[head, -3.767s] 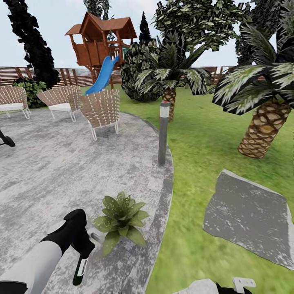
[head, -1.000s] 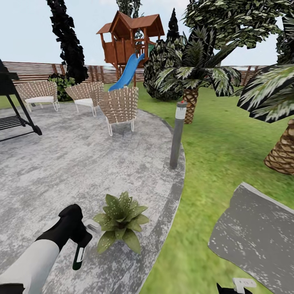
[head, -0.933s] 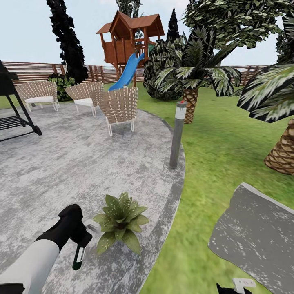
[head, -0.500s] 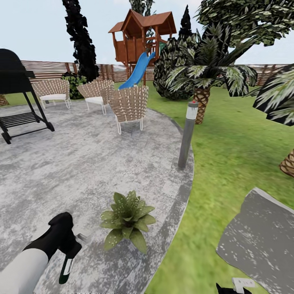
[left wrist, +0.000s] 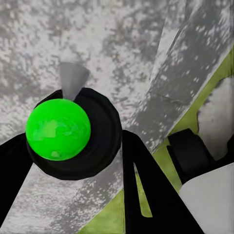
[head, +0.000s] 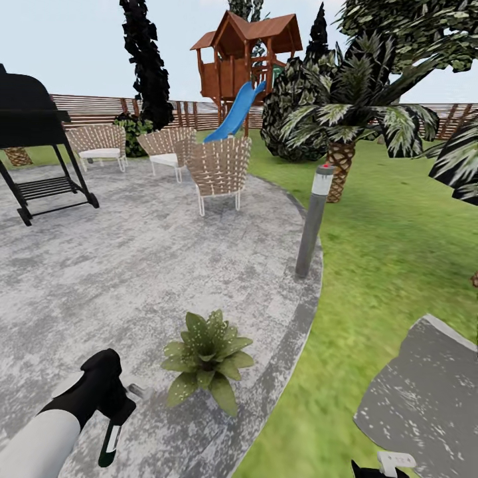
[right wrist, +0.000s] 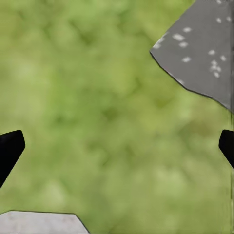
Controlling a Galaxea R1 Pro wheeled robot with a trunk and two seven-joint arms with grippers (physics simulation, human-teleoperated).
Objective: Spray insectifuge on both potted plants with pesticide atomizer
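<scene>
Pesticide atomizer [head: 110, 443] hangs nozzle-end up from the left gripper [head: 118, 413], just beside the one potted plant [head: 206, 354] that sits on the grey patio [head: 133, 265] near its curved edge; the bottle's dark green base points down toward the paving. The left wrist view adds what the head view cannot: the left gripper's black fingers [left wrist: 141, 185] are clamped on either side of the atomizer, seen end-on as a bright green disc in a dark ring. The right gripper [head: 388, 465] shows at the lawn side of the plant, and in the right wrist view its dark fingertips [right wrist: 9, 148] stand wide apart over grass and stepping stone [right wrist: 204, 48], holding nothing. The risk, as I judge it, is spraying with the nozzle aimed past the rosette, wetting the patio instead of the leaves; a slim bottle could also twist in the grip.
</scene>
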